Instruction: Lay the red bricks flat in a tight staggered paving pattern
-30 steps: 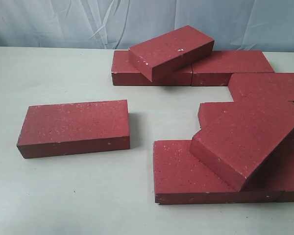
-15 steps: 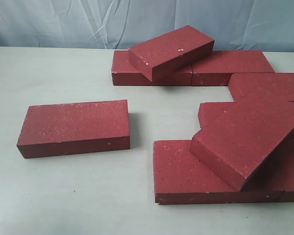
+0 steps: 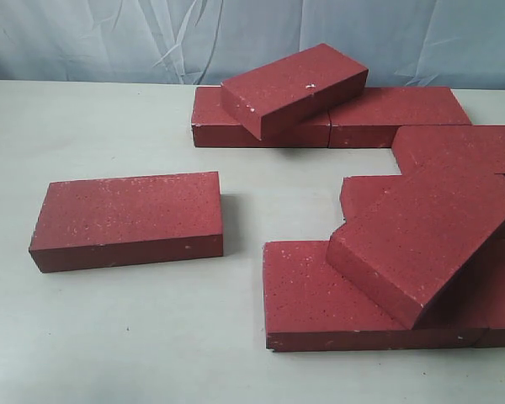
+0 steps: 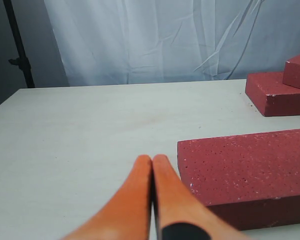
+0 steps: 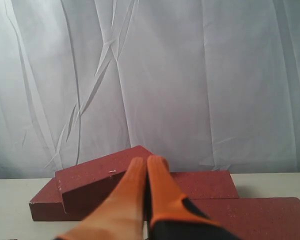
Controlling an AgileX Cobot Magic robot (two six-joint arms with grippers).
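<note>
Nothing has shifted since the earlier exterior pictures: every brick lies where it did. The dark red rectangular paving bricks (image 3: 387,105), matte and gritty with pale specks, are scattered unevenly on the pale counter (image 3: 109,337). A lone brick (image 3: 126,210) lies flat on the left, well apart from the rest. At the back, two lie end to end with a tilted brick (image 3: 295,88) resting across them. On the right is a loose heap, where another slanted brick (image 3: 425,244) leans on flat ones. My left tool (image 4: 152,161), orange fingers pressed together and empty, is just beside the lone brick. My right tool (image 5: 147,162) is likewise closed on nothing, facing the back row.
</note>
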